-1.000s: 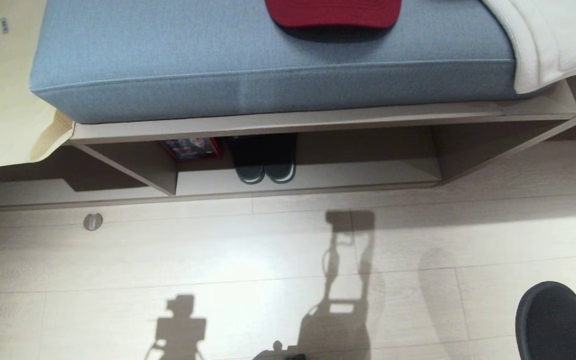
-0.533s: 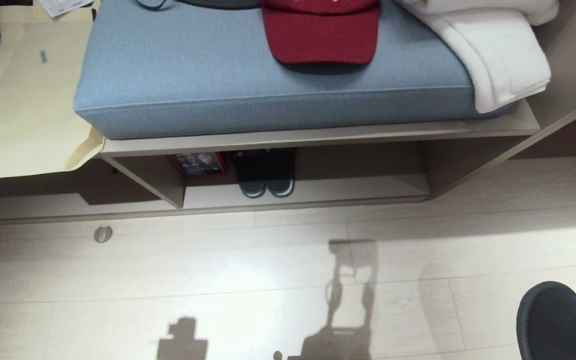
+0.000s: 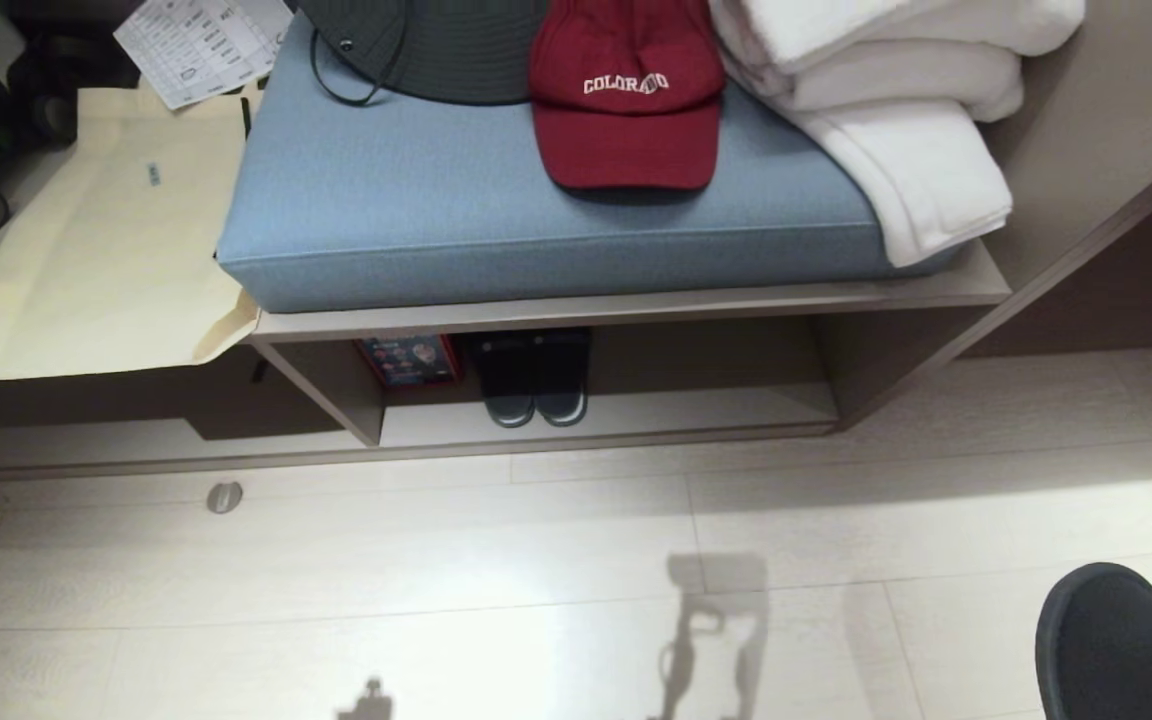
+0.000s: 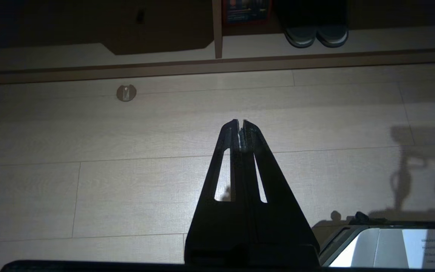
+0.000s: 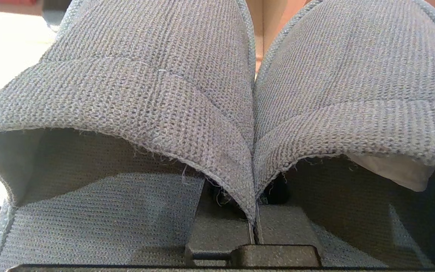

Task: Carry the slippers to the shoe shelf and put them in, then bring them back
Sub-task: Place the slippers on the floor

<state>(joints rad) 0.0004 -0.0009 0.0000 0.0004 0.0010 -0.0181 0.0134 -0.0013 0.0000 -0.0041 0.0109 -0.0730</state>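
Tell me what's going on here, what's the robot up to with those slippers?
The right gripper is shut on the slippers, pinching the pair where their inner edges meet, off the floor at the lower right of the head view. The shoe shelf ahead already holds another dark pair beside a red box. The left gripper is shut and empty over the floor.

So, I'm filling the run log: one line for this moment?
right gripper: shut on slippers | left gripper: shut, idle above floor | shoe shelf: ahead, dark pair inside
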